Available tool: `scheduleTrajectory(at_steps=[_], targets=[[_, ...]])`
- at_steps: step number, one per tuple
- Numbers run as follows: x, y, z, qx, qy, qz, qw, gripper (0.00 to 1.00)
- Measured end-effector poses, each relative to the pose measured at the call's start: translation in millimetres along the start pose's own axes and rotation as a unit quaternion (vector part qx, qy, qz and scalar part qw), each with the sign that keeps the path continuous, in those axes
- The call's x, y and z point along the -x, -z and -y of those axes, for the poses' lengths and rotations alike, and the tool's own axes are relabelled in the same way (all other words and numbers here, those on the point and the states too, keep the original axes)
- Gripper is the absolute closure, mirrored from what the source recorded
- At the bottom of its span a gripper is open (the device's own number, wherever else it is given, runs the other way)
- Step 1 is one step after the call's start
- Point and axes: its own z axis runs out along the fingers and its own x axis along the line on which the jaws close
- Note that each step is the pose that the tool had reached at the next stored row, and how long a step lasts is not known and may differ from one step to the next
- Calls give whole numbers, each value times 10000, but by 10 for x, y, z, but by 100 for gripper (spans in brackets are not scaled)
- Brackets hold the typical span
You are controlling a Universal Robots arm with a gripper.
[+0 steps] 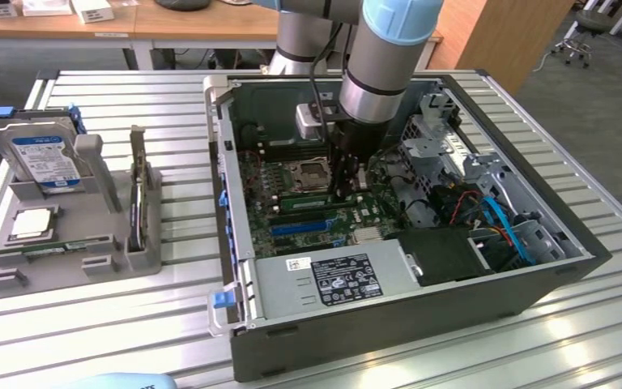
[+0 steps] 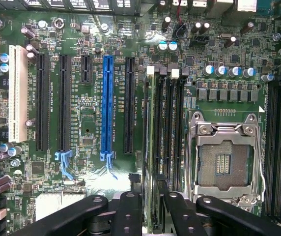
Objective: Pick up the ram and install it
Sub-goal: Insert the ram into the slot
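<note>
The ram (image 2: 151, 128) is a thin green stick standing on edge in the memory slot beside the black empty slots, next to the processor socket (image 2: 223, 160). In the wrist view my gripper (image 2: 150, 199) straddles one end of the ram; its black fingers (image 2: 130, 211) stand a little apart on either side of it, open. In the exterior view the gripper (image 1: 346, 193) reaches straight down into the open computer case (image 1: 398, 275), onto the motherboard just to the exterior view's right of the socket (image 1: 308, 173). There the ram (image 1: 308, 198) shows as a thin green strip below the socket.
A blue expansion slot (image 2: 107, 103) and black slots lie beside the memory slots. On the exterior view's left a grey holder (image 1: 74, 263) carries a hard drive (image 1: 41, 154) and a silver processor chip (image 1: 32, 223). Drive cages and cables (image 1: 484, 211) crowd the case's right side.
</note>
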Motion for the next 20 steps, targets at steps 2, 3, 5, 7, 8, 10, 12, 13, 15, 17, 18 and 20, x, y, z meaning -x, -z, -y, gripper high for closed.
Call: scheduleTrajectory(at_steps=[2, 3, 5, 7, 8, 10, 12, 13, 15, 17, 18, 20], targets=[[1, 30, -1, 0, 0, 0, 10000, 75], [2, 51, -1, 0, 0, 1, 10000, 75], [4, 108, -3, 0, 0, 0, 10000, 75], [6, 176, -5, 0, 0, -3, 10000, 75], [7, 207, -6, 0, 0, -4, 10000, 75], [9, 266, -7, 0, 0, -5, 10000, 75], [11, 324, -9, 0, 0, -7, 10000, 75], [11, 351, -10, 0, 0, -9, 10000, 75], [13, 401, -11, 0, 0, -10, 10000, 75], [14, 447, -12, 0, 0, -12, 10000, 75], [15, 469, -13, 0, 0, -14, 10000, 75], [16, 501, -14, 0, 0, -15, 10000, 75]])
